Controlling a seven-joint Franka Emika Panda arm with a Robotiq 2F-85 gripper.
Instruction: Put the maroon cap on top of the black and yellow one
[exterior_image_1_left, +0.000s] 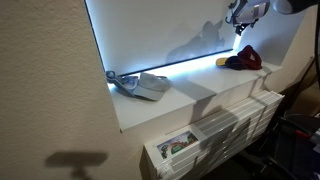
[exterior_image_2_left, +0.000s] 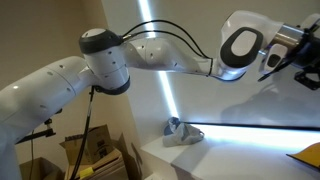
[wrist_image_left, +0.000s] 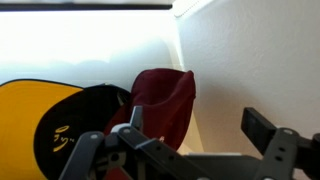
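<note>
The maroon cap (exterior_image_1_left: 249, 57) lies at the far end of the white sill, against the side wall. In the wrist view the maroon cap (wrist_image_left: 166, 98) rests against the crown of the black and yellow cap (wrist_image_left: 45, 118), overlapping its right side. The yellow brim (exterior_image_1_left: 222, 62) points along the sill and also shows in an exterior view (exterior_image_2_left: 306, 155). My gripper (exterior_image_1_left: 240, 17) hangs above the two caps, open and empty. In the wrist view its fingers (wrist_image_left: 200, 128) stand apart, the left one over the maroon cap. It also shows in an exterior view (exterior_image_2_left: 292, 62).
A light grey cap (exterior_image_1_left: 140, 85) lies on the sill (exterior_image_1_left: 190, 95) further along, also seen in an exterior view (exterior_image_2_left: 180, 132). A bright window runs behind the sill. A side wall (wrist_image_left: 260, 60) closes the corner beside the caps. A white radiator (exterior_image_1_left: 230, 125) stands below.
</note>
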